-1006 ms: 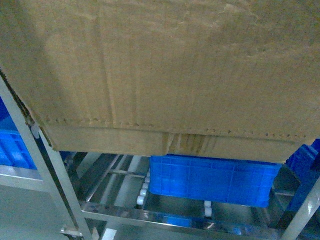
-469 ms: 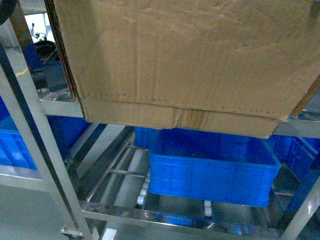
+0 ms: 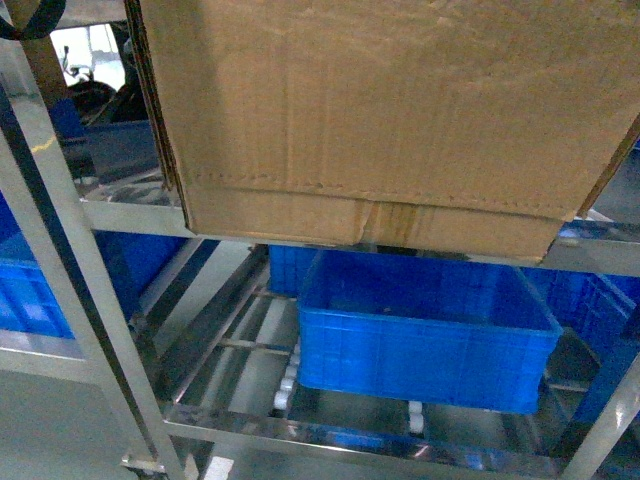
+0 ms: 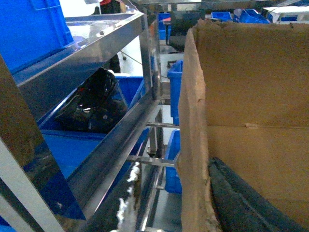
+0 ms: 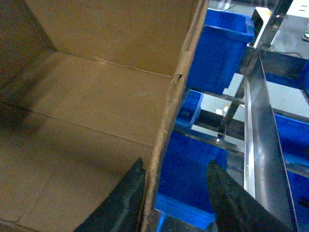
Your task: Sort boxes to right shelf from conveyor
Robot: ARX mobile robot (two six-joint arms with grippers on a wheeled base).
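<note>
The brown cardboard box (image 3: 400,110) fills the top of the head view, its base level with the upper tier of the stainless-steel right shelf (image 3: 120,215). My left gripper (image 4: 176,166) straddles the box's left wall (image 4: 190,121). One dark finger (image 4: 236,203) lies inside against the wall, and nothing presses the wall's outer face. My right gripper (image 5: 176,164) is open astride the box's right wall (image 5: 171,111). Its inner finger (image 5: 123,198) touches the cardboard and its outer finger (image 5: 231,203) stands apart. The conveyor is out of view.
A blue crate (image 3: 425,335) sits on the shelf's lower tier beside white rollers (image 3: 288,385). More blue crates (image 3: 30,290) stand on the left rack and behind (image 5: 222,43). Angled steel posts (image 3: 70,280) and a rail (image 5: 260,140) flank the box closely.
In the head view the box has moved away from the camera and shrunk, uncovering the left post, the upper tier rail and the whole blue crate below.
</note>
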